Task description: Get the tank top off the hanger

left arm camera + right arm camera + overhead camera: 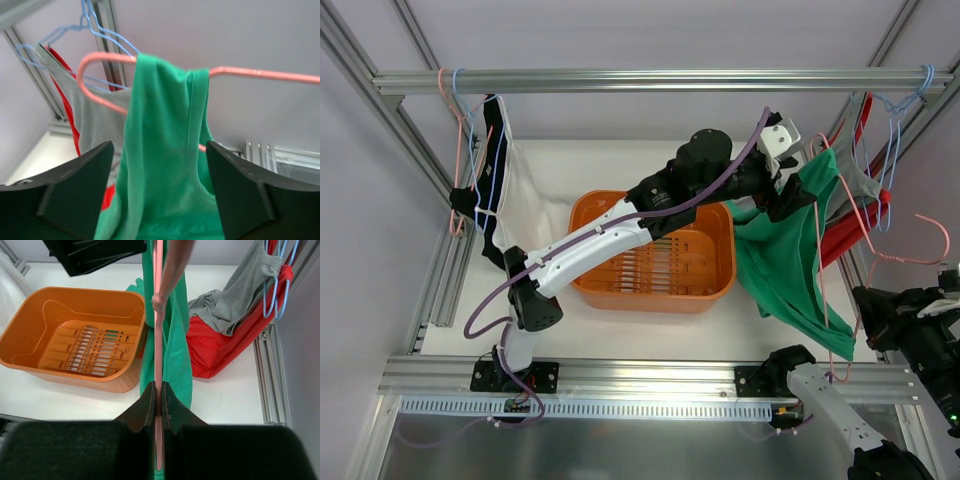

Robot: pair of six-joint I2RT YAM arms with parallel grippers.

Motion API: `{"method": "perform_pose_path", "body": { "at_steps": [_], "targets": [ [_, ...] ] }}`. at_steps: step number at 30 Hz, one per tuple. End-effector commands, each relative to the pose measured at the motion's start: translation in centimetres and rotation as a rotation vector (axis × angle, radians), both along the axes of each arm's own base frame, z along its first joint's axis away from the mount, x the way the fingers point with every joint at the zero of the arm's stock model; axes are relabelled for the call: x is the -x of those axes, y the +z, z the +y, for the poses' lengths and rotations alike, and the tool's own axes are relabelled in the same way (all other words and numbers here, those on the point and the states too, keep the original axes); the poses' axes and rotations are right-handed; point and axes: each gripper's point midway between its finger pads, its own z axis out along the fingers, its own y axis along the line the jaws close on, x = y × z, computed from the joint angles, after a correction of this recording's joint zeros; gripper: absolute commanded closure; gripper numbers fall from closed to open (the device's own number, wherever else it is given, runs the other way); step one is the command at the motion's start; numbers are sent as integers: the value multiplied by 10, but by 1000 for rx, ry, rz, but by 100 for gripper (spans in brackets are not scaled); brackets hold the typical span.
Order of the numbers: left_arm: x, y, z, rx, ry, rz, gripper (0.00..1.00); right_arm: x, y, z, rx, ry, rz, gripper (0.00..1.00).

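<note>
Green tank top (790, 255) hangs limp on a pink wire hanger (158, 315), just beside an orange basket (650, 292). It looks light, soft and floppy. The right end effector (159, 390) is clamped on the hanger wire. The left end effector (158, 150) is spread wide around the bunched shoulder straps, probably the best place to pinch.

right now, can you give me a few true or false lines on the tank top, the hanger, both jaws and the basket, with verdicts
1. The green tank top hangs on the pink hanger. True.
2. The right jaws are open, clear of the hanger. False: they are shut on its pink wire.
3. The left jaws stand open on either side of the tank top. True.
4. The orange basket holds a red garment. False: it is empty; the red garment is outside it, further right.
</note>
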Motion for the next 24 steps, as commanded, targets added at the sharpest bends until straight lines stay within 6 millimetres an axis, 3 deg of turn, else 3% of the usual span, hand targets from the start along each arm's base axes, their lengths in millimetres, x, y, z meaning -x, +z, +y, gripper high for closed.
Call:
{"method": "perform_pose_path", "body": {
  "at_steps": [1, 3, 6, 11, 15, 20, 21, 24],
  "targets": [
    [-3, 55, 1, 165, 11, -90, 26, 1, -12, 8, -1, 40, 74, 100],
    [-6, 58, -1, 176, 22, -90, 40, 1, -13, 9, -1, 46, 79, 100],
    [-12, 53, -5, 175, 34, -87, 52, 2, -14, 9, -2, 46, 77, 100],
    [-16, 49, -5, 168, 52, -79, 100, 1, -19, 7, 6, 39, 91, 100],
    [-24, 50, 1, 174, 112, -61, 100, -3, -30, 6, 23, 26, 126, 100],
    [-72, 57, 27, 247, 403, 41, 100, -5, -64, 14, 23, 56, 224, 100],
    [-80, 54, 30, 253, 442, 60, 100, -2, -77, 13, 24, 51, 245, 99],
    [-103, 47, 38, 285, 506, 131, 100, 7, -90, 11, 16, 48, 260, 100]
  ]
}}
